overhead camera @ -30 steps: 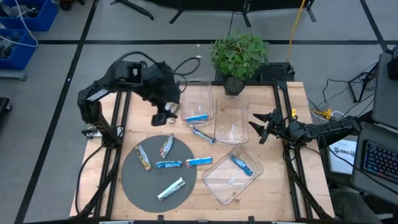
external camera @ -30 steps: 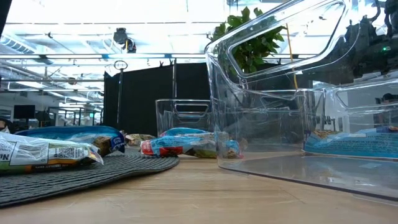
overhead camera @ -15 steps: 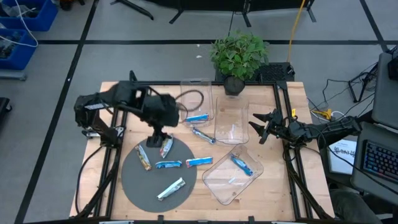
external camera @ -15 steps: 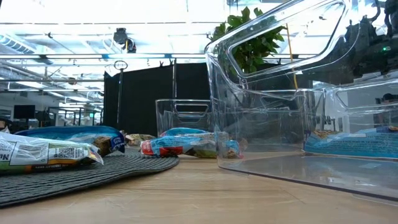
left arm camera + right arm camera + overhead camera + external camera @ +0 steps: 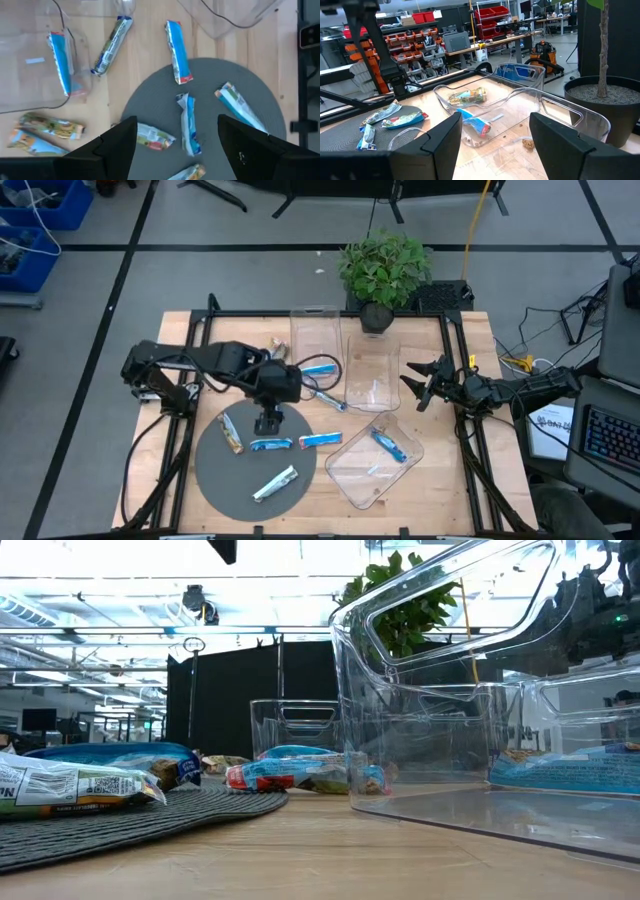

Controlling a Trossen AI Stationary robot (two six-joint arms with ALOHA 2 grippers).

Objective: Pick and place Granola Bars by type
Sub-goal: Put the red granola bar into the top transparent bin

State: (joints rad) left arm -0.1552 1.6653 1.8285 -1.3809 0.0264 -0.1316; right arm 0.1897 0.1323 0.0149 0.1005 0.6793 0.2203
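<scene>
While sorting: left gripper (image 5: pixel 268 420) hung jaws apart, empty, over the mat (image 5: pixel 215 480) to choose among Granola Bars (image 5: pixel 270 444).
Right gripper (image 5: pixel 418 387): parted, empty, waiting beside bins (image 5: pixel 372 380).

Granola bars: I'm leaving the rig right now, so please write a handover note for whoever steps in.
Left claw: open, empty, above the grey mat. Right claw: open, empty, at the table's right side.
Done: one blue bar in the far bin, a second blue bar in the near bin.
Left: at least four mat bars, plus a few loose bars on the wood beside the bins.
</scene>
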